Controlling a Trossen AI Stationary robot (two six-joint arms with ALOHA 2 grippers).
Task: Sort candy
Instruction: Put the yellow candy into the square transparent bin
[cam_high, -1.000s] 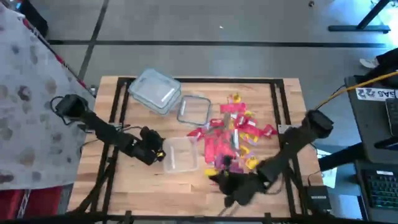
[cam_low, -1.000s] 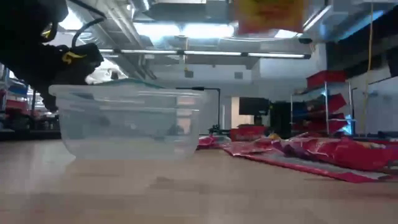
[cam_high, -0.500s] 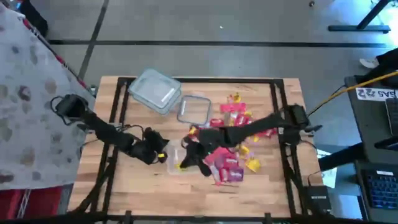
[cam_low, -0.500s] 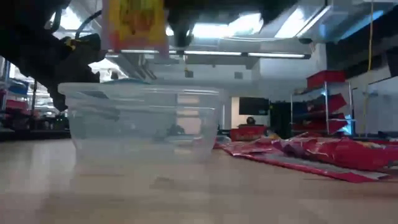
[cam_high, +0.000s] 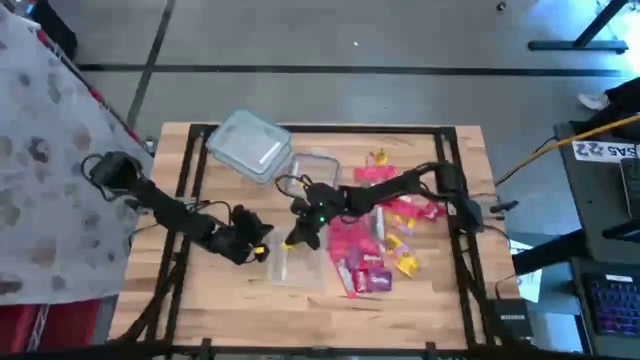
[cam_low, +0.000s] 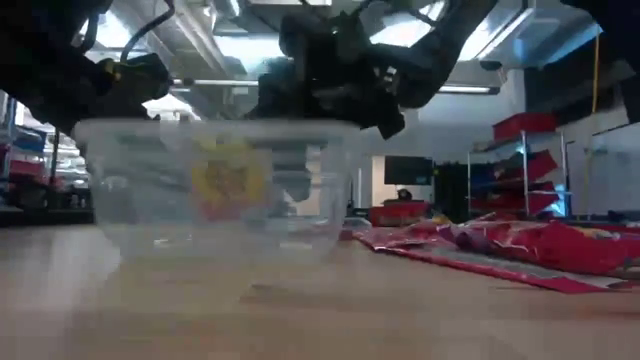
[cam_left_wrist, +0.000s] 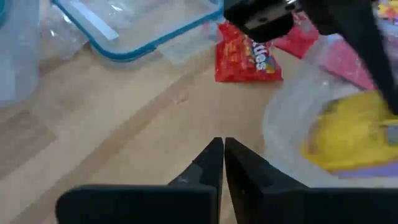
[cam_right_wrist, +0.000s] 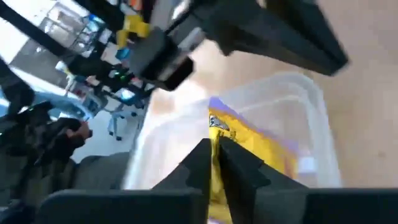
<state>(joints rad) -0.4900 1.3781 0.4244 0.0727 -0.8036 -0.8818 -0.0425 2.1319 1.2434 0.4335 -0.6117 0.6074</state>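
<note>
Nearest the table's front edge lie a couple of magenta-purple packets and a small yellow piece, flat on the wood at the near end of the candy heap.

Just left of them stands a clear tub. The right gripper hangs over its far rim, its arm reaching in across the heap. A yellow packet with red print is inside the tub, upright or nearly so, just under that claw; from the right wrist it shows as a yellow sheet with a purple edge, right ahead of the claw. Whether the claw pinches the packet or has let go of it I cannot tell.

The left gripper sits just beside the tub's left wall, low over the wood, its two tips pressed together and holding nothing.

Farther back, to the right of the tub, the rest of the candy is spread in a loose heap: mostly flat red and pink packets overlapping one another, with small yellow pieces among them. One red packet lies apart on bare wood near the tub.

Beyond that, towards the far-left corner, are a shallow blue-rimmed tub and a larger clear tub. A patterned cloth hangs at the table's left side
</note>
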